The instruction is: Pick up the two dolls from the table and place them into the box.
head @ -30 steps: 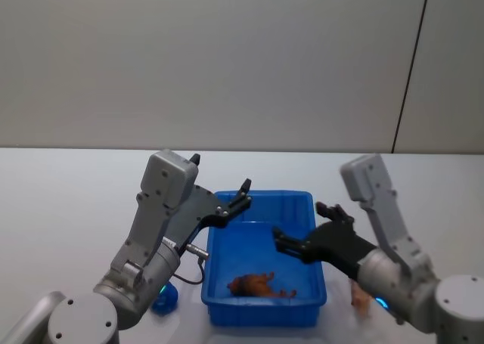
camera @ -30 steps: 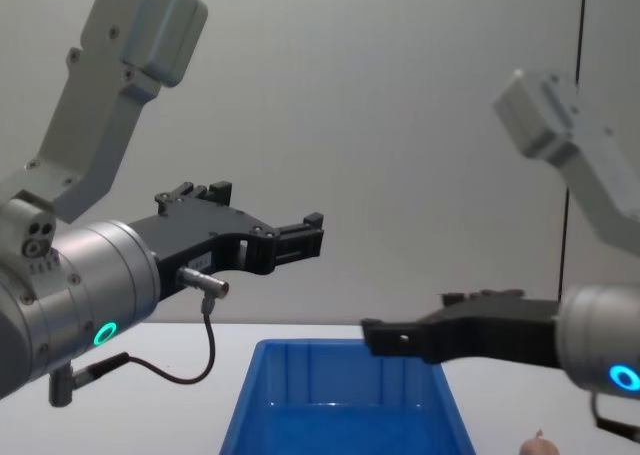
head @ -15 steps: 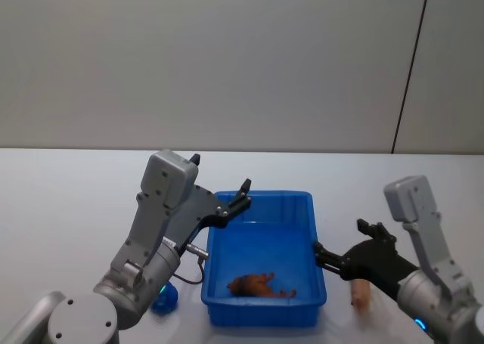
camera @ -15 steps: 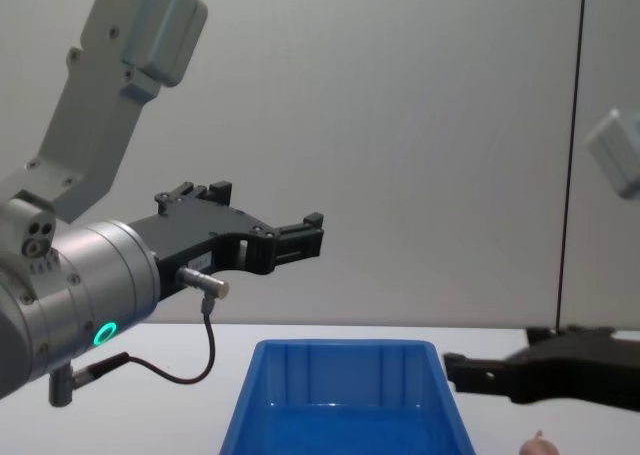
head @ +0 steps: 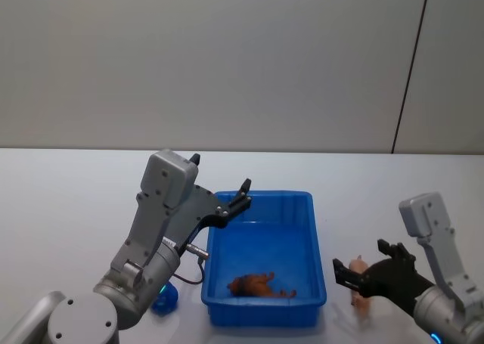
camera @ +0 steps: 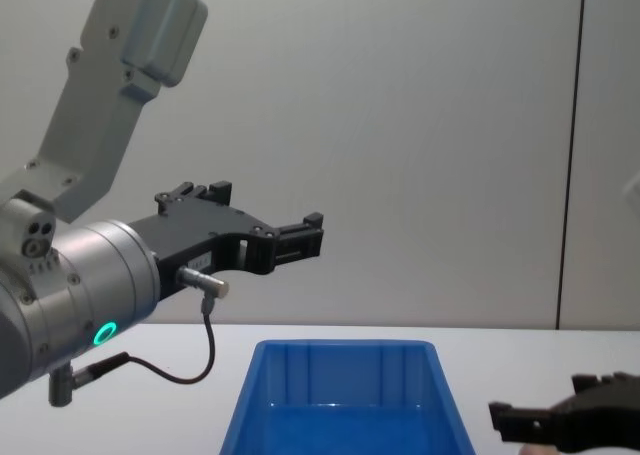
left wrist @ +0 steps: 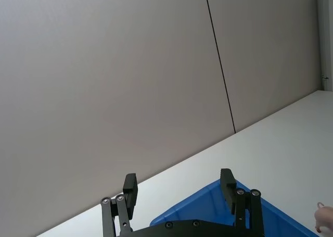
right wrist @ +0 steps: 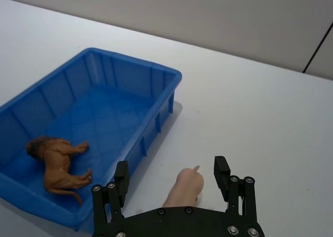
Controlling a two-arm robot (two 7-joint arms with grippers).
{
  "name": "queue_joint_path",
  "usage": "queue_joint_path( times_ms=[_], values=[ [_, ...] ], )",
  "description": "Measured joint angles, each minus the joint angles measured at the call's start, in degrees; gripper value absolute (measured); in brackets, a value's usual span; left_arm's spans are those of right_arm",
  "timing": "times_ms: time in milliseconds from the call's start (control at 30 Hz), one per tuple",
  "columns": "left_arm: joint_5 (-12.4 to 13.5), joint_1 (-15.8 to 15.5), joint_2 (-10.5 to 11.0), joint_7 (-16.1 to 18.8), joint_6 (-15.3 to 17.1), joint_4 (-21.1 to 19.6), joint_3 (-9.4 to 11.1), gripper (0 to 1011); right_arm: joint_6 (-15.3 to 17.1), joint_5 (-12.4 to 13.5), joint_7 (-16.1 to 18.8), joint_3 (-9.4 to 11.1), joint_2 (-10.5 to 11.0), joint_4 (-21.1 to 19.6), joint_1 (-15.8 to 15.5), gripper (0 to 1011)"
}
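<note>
The table lies bare along its far edge and out to both sides, open for passing. The box stands near the front edge. Its right wall is the closest barrier to the pink toy, with only a narrow strip of tabletop between them. The right gripper has its fingers spread either side of that toy, clear of it. Inside the box the far half is free; the brown toy lies at the near end. The left gripper, spread open, hangs above the box's far left corner.
</note>
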Motion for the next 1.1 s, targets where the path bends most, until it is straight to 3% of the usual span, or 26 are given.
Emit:
queue_joint_path(
  times_ms=[967, 1100],
  values=[
    [0.0, 0.0, 0.0, 0.0, 0.0, 0.0, 0.0, 1002, 2.89, -1.9, -0.88, -0.69, -1.41, 6.25, 1.11, 999],
    [0.0, 0.0, 0.0, 0.0, 0.0, 0.0, 0.0, 1002, 3.27, -1.99, -0.82, -0.8, -1.52, 6.41, 1.05, 925]
  ],
)
